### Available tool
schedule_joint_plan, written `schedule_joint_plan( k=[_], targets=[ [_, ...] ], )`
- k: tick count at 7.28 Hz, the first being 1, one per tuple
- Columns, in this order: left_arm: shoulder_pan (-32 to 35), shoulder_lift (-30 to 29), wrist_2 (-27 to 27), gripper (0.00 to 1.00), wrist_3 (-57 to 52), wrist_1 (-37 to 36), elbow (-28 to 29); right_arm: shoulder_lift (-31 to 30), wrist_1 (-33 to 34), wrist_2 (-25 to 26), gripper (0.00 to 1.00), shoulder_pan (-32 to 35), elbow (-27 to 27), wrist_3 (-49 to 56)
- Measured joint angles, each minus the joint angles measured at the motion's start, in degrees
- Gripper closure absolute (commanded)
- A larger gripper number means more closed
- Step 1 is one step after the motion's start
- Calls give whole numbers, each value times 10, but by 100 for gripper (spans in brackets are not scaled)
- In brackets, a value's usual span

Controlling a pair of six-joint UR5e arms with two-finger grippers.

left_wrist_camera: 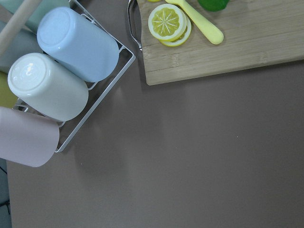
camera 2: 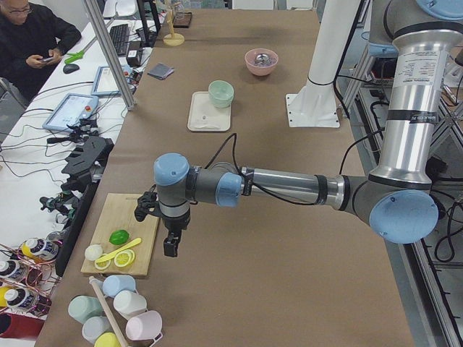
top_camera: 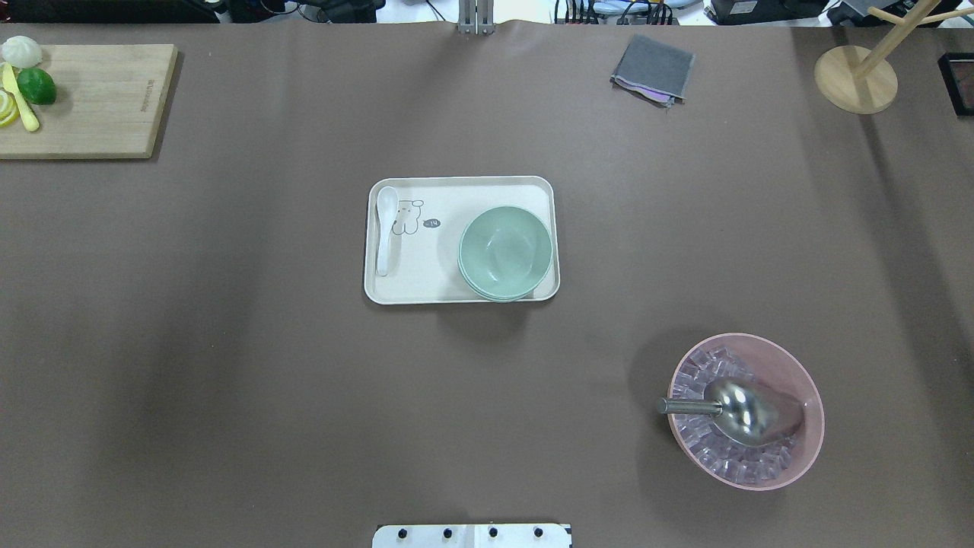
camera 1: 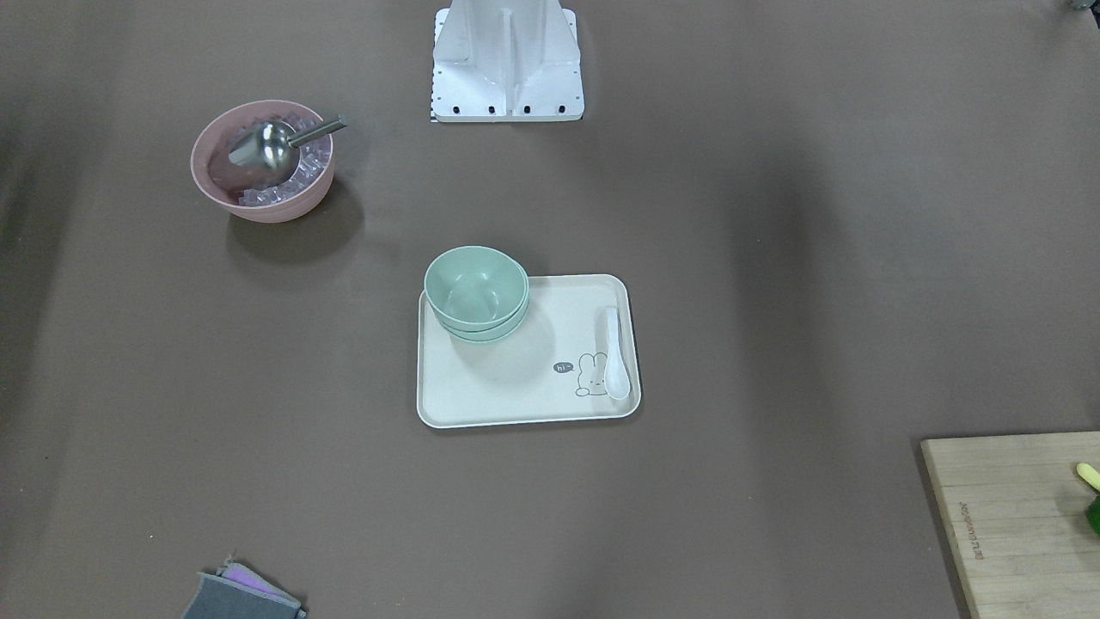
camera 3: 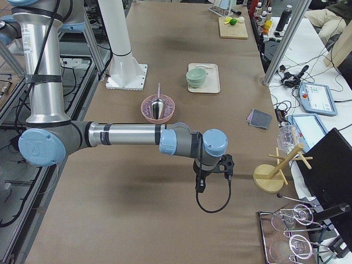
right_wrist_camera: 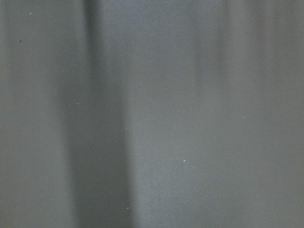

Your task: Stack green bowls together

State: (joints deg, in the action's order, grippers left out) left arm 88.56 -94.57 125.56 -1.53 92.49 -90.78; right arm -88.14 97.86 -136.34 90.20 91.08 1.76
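Front view: green bowls (camera 1: 475,292) sit nested in one stack at a corner of the cream tray (camera 1: 524,404). They are smooth, matte and round, so stacking looks done. Overhead: glossy spoon (top_camera: 385,228) lies apart on the tray, and the pink bowl (top_camera: 811,390) of ice is well apart on the brown worktop (top_camera: 228,342). Left side view: left gripper (camera 2: 171,246) hangs by the wooden board (camera 2: 123,213), can't tell if its fingers are apart. Right side view: right gripper (camera 3: 201,186) hangs over bare worktop, fingers likewise unreadable.

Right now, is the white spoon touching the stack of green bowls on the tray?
Apart. In the overhead exterior view, bare tray lies between the white spoon and the green bowls.
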Motion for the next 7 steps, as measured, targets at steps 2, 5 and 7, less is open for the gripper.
schedule_joint_plan(
  k=[2, 5, 7],
  targets=[
    [-2, -2, 54, 2, 26, 1, 4, 0, 0, -13, 0, 0, 0, -1],
    [-6, -3, 81, 2, 58, 3, 5, 1, 0, -26, 0, 2, 1, -2],
    [-7, -3, 83, 2, 61, 3, 4, 1, -1, -25, 0, 3, 1, -1]
  ],
)
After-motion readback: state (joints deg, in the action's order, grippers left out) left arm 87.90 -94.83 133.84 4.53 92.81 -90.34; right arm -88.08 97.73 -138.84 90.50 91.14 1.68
